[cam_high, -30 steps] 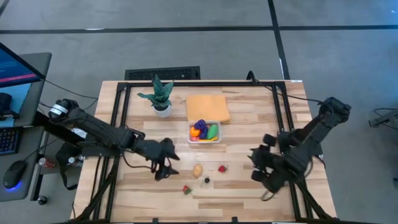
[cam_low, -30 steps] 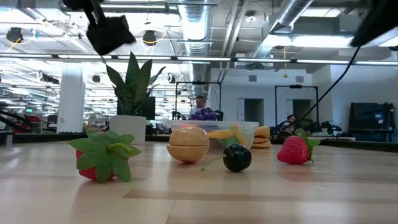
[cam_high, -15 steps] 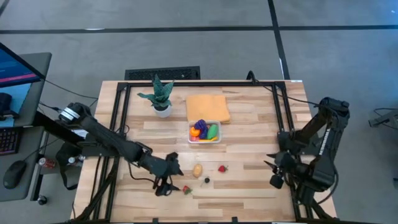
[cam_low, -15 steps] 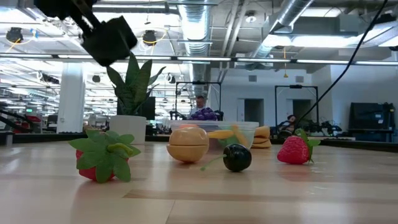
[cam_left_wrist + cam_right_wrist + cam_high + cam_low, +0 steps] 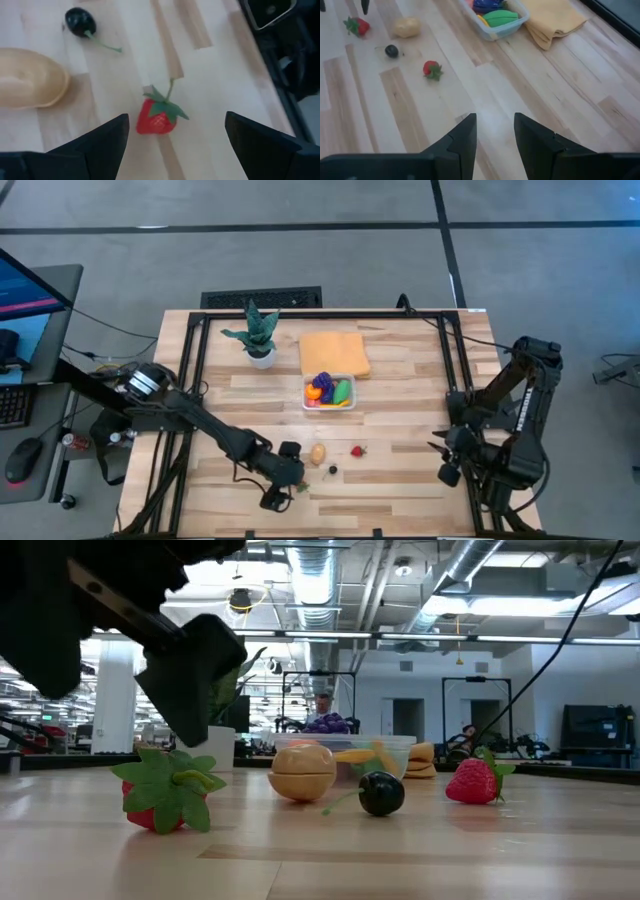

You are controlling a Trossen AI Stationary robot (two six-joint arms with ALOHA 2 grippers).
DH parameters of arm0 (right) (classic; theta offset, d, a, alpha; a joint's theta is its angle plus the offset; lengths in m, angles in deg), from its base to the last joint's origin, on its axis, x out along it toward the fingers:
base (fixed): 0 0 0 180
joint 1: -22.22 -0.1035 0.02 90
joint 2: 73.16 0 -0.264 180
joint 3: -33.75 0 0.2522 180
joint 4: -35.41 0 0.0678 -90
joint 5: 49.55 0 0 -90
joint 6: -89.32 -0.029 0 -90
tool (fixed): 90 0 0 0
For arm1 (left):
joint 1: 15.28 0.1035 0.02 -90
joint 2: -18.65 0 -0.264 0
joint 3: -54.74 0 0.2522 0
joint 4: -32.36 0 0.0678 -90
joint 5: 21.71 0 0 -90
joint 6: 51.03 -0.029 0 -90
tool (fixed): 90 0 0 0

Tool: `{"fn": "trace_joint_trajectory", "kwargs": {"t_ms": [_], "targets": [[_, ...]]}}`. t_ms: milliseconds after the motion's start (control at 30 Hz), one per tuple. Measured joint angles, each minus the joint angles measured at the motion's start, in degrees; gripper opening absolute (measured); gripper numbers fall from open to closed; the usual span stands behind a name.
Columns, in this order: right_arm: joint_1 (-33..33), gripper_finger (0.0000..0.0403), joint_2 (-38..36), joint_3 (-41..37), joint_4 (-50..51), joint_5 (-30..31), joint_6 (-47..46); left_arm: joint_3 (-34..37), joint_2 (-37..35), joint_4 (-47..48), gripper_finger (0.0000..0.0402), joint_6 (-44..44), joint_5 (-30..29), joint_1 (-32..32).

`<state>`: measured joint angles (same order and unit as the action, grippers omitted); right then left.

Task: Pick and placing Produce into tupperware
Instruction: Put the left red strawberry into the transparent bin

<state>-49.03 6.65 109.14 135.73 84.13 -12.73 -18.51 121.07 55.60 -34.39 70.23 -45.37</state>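
The clear tupperware (image 5: 329,392) stands mid-table with purple, orange, yellow and green produce inside. Four pieces of produce lie loose on the wood: a tan piece (image 5: 318,452), a red strawberry (image 5: 357,450), a small dark fruit with a stem (image 5: 333,470) and a leafy strawberry (image 5: 299,485) near the front edge. My left gripper (image 5: 288,478) hangs open just above that leafy strawberry (image 5: 157,117), one finger on either side and clear of it. My right gripper (image 5: 447,462) waits by the right edge, its fingers (image 5: 462,135) a narrow gap apart with nothing between them.
A folded orange cloth (image 5: 334,352) lies just behind the tupperware. A potted plant (image 5: 257,335) stands at the far left. Black frame rails run along the table's left and right sides (image 5: 455,360). Bare wood lies between the loose produce and the right arm.
My left gripper has moved toward the near edge and to the right, dropping low and rolling, until it stands over the leafy strawberry. My right gripper drew back toward the right edge and turned, then stayed still. No produce has moved.
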Motion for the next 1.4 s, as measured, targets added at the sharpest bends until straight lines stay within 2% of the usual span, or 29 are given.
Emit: {"fn": "trace_joint_trajectory", "kwargs": {"t_ms": [300, 633, 867, 1100, 1233, 1400], "targets": [[0.0, 0.0124, 0.0, 0.0, 0.0, 0.0, 0.0, -0.1, 0.1, 0.0, 0.0320, 0.2, -5.7, 0.0], [0.3, 0.0124, 0.0, 0.0, -0.3, 0.0, -0.1, -0.2, 3.4, -1.4, 0.0320, 0.2, -4.2, -0.6], [0.5, 0.0124, 0.0, 0.0, -0.2, 0.1, -0.1, -0.2, 3.7, -0.8, 0.0320, 0.6, -7.8, -0.5], [1.0, 0.0124, 0.0, 0.0, 0.0, 0.3, 0.0, -0.2, 4.6, -1.9, 0.0320, -2.7, -7.6, -0.6], [0.9, 0.0124, 0.0, 0.0, 0.0, 0.3, 0.0, -0.6, 6.5, -2.7, 0.0320, -4.6, -5.4, -0.6], [1.0, 0.0124, 0.0, 0.0, 0.0, 0.3, 0.0, -0.7, 6.5, -2.6, 0.0320, -4.3, -7.3, -0.3]]}}
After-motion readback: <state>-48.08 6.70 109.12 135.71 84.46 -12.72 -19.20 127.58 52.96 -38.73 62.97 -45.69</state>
